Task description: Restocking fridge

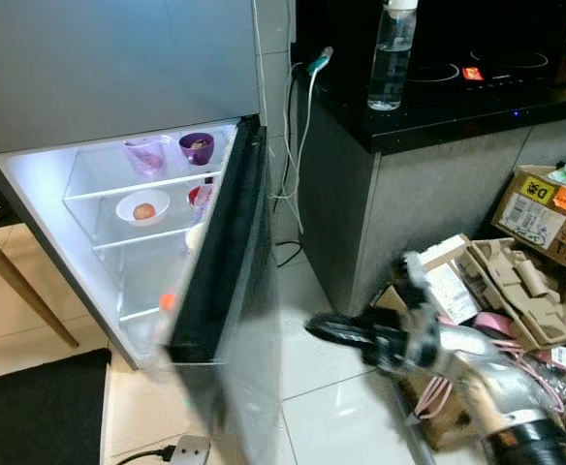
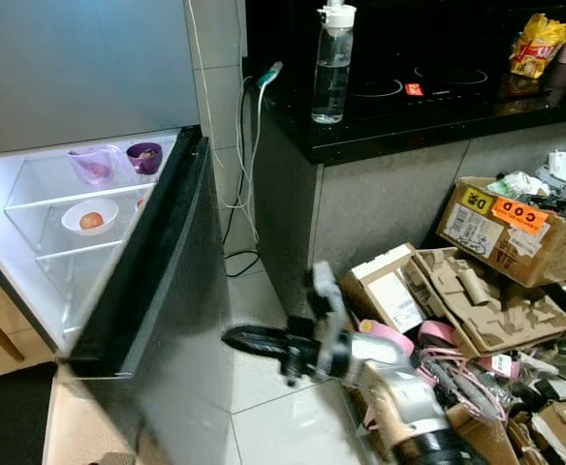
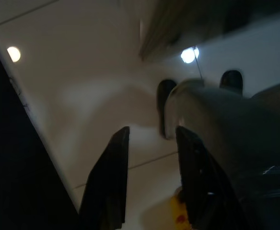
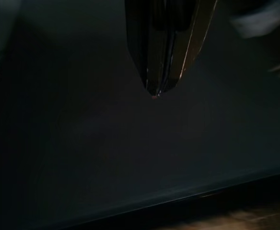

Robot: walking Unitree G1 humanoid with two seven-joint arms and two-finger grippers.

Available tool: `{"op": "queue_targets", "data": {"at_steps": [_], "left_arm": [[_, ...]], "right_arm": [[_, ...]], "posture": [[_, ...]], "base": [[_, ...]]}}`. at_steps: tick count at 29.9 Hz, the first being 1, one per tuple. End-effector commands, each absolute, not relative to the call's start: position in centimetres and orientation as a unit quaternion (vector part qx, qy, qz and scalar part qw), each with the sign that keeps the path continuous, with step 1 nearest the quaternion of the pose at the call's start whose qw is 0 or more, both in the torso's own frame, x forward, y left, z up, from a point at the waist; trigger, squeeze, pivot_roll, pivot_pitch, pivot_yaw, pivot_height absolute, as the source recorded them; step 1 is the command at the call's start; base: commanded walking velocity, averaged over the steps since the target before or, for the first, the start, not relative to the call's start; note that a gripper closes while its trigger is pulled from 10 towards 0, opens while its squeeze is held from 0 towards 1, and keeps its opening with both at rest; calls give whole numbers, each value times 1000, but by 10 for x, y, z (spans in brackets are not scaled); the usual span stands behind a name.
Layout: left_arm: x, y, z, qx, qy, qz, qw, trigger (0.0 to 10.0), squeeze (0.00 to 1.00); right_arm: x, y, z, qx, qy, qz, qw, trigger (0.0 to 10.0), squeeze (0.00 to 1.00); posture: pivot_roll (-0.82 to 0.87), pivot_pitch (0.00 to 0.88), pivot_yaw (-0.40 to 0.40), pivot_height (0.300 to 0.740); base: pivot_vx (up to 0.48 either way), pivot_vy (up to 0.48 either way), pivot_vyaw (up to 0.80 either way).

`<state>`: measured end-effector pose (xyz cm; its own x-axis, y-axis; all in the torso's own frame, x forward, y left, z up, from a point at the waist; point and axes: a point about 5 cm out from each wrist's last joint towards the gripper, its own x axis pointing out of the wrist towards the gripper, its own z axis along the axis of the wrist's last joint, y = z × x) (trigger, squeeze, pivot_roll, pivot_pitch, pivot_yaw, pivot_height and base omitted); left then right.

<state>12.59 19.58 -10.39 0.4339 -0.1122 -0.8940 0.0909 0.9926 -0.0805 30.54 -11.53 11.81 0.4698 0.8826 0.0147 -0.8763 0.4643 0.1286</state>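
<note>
Our right gripper [image 2: 233, 339], fingers pressed together, points at the dark glossy fridge door [image 2: 157, 320], half open. Pale tiled floor [image 2: 273, 407] lies between door and torn cardboard boxes [image 2: 457, 291] (left gripper [image 3: 149, 182] hangs parted).

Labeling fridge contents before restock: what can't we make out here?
- Fridge door: its edge hides the right of the shelves in the eye views; the door-bin items are blurred.
- White bowl: holds a small reddish thing, too small to identify.
- Purple cup: contents too small.
- Right claw: right wrist view is too dark to show what lies ahead.
- Left claw: a yellow object at the bottom edge is cut off.
</note>
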Motion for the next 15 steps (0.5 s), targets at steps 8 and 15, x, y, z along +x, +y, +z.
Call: {"op": "queue_targets", "data": {"at_steps": [8, 15], "left_arm": [[125, 191, -105, -10, 532, -68, 844, 10000, 0], [124, 191, -105, -12, 534, -67, 843, 10000, 0]], "right_arm": [[319, -159, 68, -34, 130, 269, 954, 10000, 0], [291, -171, 24, 19, 204, 259, 944, 10000, 0]], "posture": [[-42, 0, 12, 740], [-48, 0, 13, 740]], "base": [[0, 0, 0], [0, 0, 0]]}}
